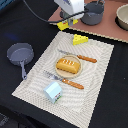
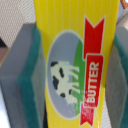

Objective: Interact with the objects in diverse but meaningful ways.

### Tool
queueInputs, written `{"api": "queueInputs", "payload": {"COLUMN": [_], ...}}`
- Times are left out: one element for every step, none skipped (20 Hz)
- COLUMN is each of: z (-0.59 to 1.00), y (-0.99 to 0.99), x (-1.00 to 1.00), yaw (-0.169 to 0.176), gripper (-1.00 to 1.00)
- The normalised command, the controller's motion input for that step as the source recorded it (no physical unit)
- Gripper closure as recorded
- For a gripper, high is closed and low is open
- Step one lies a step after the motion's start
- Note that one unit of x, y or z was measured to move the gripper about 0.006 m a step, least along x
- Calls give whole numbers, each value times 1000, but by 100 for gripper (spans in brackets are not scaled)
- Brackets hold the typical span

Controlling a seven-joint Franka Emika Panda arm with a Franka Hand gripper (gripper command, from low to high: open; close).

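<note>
My gripper [image 1: 65,21] is shut on the yellow box with a red label [image 1: 63,25] and holds it above the far edge of the placemat. In the wrist view the box [image 2: 75,65] reads BUTTER and sits between the green finger pads [image 2: 29,85]. The golden-brown bread loaf [image 1: 68,65] lies on a small plate in the middle of the placemat. The yellow holed cheese wedge [image 1: 80,39] lies beyond it. The pale blue-and-white milk carton [image 1: 53,91] stands at the near edge.
A striped placemat [image 1: 95,95] covers the dark table. An orange-handled knife [image 1: 81,58] and fork [image 1: 66,80] flank the plate. A grey pan [image 1: 19,53] sits at the exterior view's left. A grey pot [image 1: 93,14] and a second pot [image 1: 122,17] stand at the back.
</note>
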Motion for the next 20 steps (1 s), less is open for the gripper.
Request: {"api": "queueInputs", "payload": {"z": [-11, -51, -71, -51, -86, -89, -131, -157, -154, -146, -140, -131, -137, -103, -100, -46, 0, 49, 217, 346], "y": [83, 103, 60, 103, 46, 60, 17, 0, 6, 29, 46, 71, 57, 94, 89, 111, 117, 166, 220, 309], "x": [566, 526, 486, 531, 460, 460, 389, 323, 334, 351, 374, 411, 411, 469, 491, 554, 651, 680, 809, 931], "yaw": [-60, -55, -55, -56, -61, -62, -61, -56, -51, -49, -46, -46, -47, -47, -49, -51, -52, -49, -32, -30], "gripper": [100, 100, 100, 100, 100, 100, 100, 100, 100, 100, 100, 100, 100, 100, 100, 100, 100, 100, 100, 100]}}
